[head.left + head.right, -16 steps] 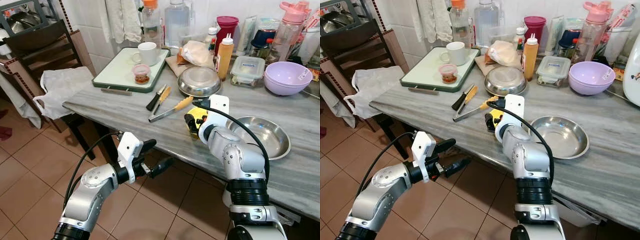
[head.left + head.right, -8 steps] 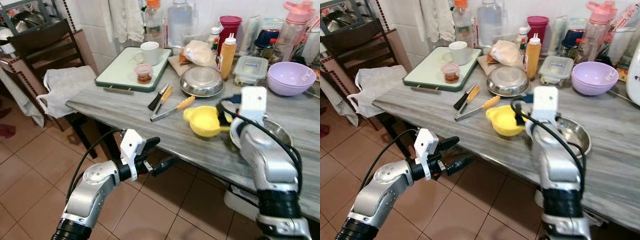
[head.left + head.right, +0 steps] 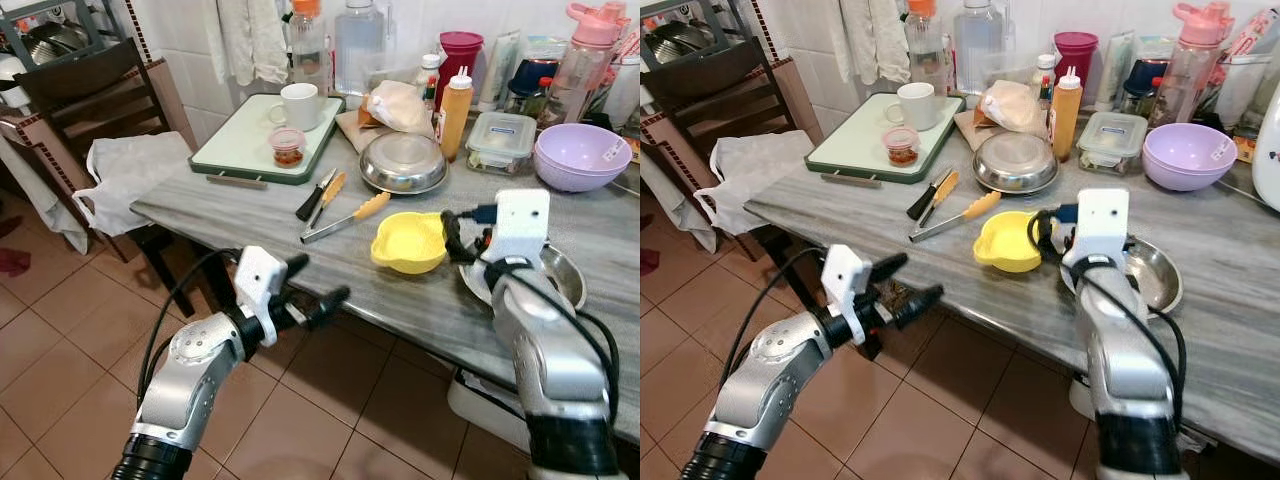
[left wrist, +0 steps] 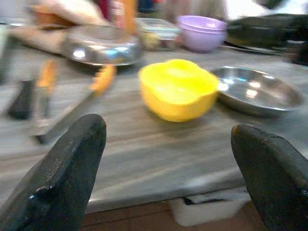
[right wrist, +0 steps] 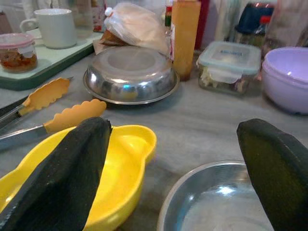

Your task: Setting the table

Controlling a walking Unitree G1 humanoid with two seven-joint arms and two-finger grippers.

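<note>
Head views: yellow bowl [image 3: 408, 243] sits upright on the grey marble table [image 3: 230, 210], near its front edge, just left of the steel plate [image 3: 1148, 272]. Right gripper [image 3: 463, 238] hovers low between the two, fingers spread wide, holding nothing. Left gripper [image 3: 318, 283] hangs off the table's front edge over the tiled floor [image 3: 60, 340], fingers wide apart, empty. Orange-handled tongs [image 3: 345, 216] and a knife [image 3: 311, 195] lie to the left of the bowl, near the table's front edge. Overturned steel bowl [image 3: 403, 162] farther back; green tray [image 3: 262, 140] with white mug [image 3: 295, 105] at the back left corner; purple bowl [image 3: 581, 155] at back right.

Left wrist view: blurred. Yellow bowl dead ahead between the two spread black fingers [image 4: 62, 178], steel plate just beside it, tongs to the other side.

Right wrist view: one finger [image 5: 62, 178] overlaps the yellow bowl's rim, whether touching I cannot tell; the other is over the steel plate. Lidded container [image 5: 228, 65] and sauce bottle [image 5: 185, 36] beyond.
</note>
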